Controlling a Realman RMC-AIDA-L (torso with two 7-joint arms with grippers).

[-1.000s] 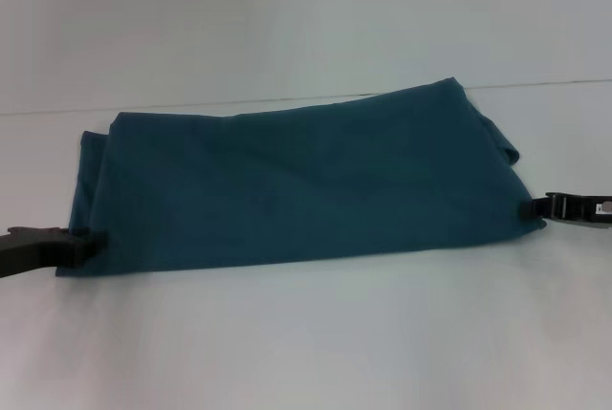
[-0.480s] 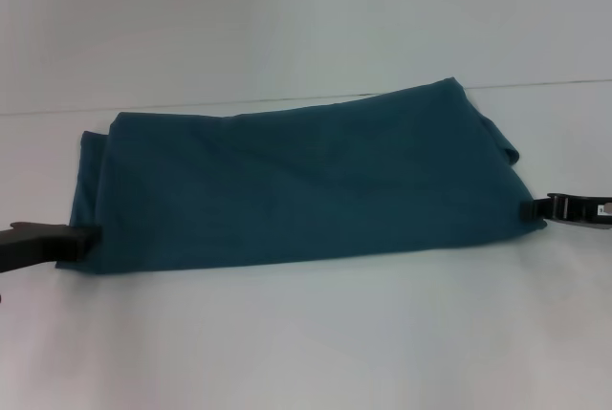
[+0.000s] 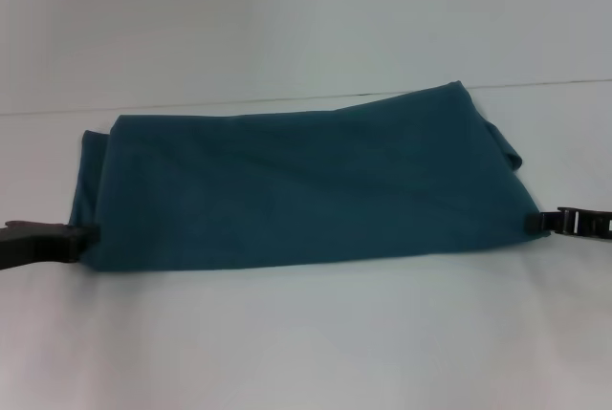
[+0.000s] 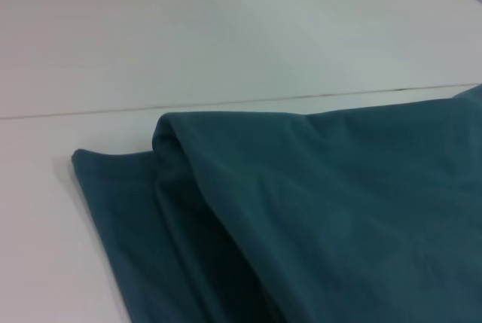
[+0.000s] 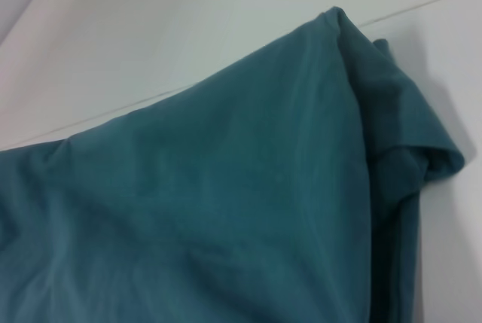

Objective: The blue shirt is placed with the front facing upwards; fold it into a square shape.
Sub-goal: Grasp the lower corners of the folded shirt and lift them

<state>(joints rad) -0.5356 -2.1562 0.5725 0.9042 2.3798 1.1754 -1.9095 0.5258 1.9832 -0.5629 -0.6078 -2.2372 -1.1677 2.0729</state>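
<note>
A dark teal-blue shirt (image 3: 296,190) lies folded into a long horizontal band across the middle of a white tabletop (image 3: 306,334), plain fabric facing up. At the band's 9 o'clock end, the left gripper (image 3: 86,236) sits low on the tabletop, its tip touching the shirt's lower corner. At the 3 o'clock end, the right gripper (image 3: 537,222) meets the opposite lower corner. Neither pair of jaws is spread; the right pair is most likely pinching cloth. Both wrist views show layered fabric edges at each end of the band
</note>
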